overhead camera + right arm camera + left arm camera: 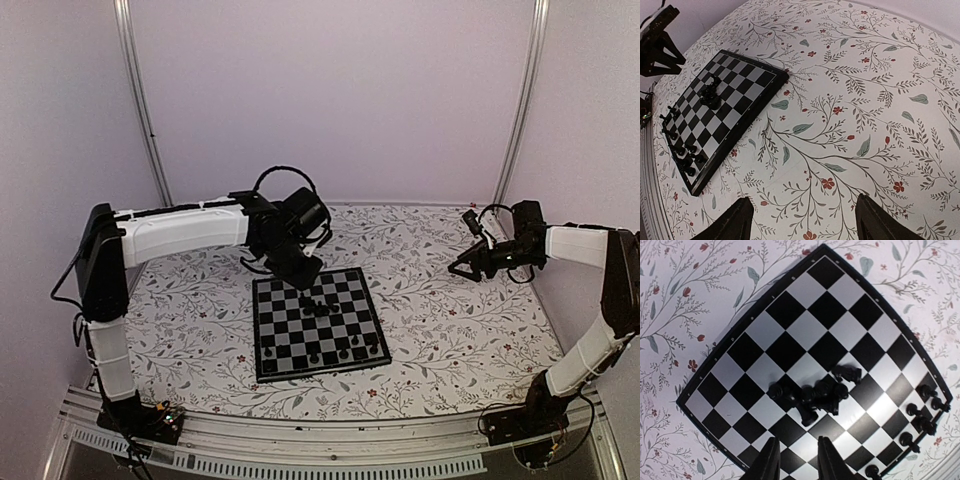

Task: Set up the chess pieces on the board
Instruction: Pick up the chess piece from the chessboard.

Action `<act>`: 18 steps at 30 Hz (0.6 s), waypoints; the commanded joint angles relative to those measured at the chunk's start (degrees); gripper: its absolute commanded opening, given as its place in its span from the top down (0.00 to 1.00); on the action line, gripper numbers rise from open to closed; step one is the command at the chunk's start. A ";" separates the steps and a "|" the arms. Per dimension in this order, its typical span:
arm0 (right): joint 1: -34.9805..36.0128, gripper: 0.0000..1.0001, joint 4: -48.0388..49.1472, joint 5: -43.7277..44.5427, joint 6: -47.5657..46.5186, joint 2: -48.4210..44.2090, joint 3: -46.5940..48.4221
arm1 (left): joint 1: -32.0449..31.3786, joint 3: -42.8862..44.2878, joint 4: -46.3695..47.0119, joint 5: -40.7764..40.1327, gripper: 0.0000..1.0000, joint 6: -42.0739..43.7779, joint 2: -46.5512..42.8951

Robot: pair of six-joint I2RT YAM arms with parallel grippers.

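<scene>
The board (283,338) lies on the floral cover in front of my left arm. A heap of black chess pieces (318,306) sits near its middle, some tipped over (815,396). Several more pieces (342,353) stand in a row along its near edge (921,416). My left gripper (303,272) hangs over the far part of the board, fingers (771,460) open and empty, just short of the heap. My right gripper (462,266) is well right of the board, wide open over the bare cover (802,222). Its view also shows the board (747,90) and the heap (710,93).
The floral table cover (440,330) spreads around the board. Pale walls with metal posts (140,100) close in the back and sides. A metal rail (330,440) runs along the near edge between the arm bases.
</scene>
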 commanded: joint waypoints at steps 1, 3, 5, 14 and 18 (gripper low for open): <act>0.36 0.26 -0.60 -0.13 -0.94 0.10 1.52 | 2.25 3.30 -0.44 -1.94 0.72 -0.94 5.23; 0.38 0.26 -0.69 0.05 -1.13 0.27 1.52 | 2.73 4.28 -0.99 -2.08 0.72 -1.07 6.83; 0.40 0.26 -0.76 0.17 -1.26 0.43 1.52 | 3.09 4.56 -1.19 -2.22 0.73 -1.13 7.94; 0.40 0.26 -1.21 0.14 -1.74 1.41 1.83 | 4.23 4.62 -0.96 -2.45 0.72 -1.26 10.68; 0.38 0.26 -1.48 0.13 -1.88 1.84 1.97 | 4.57 4.66 -0.72 -2.70 0.73 -1.01 11.71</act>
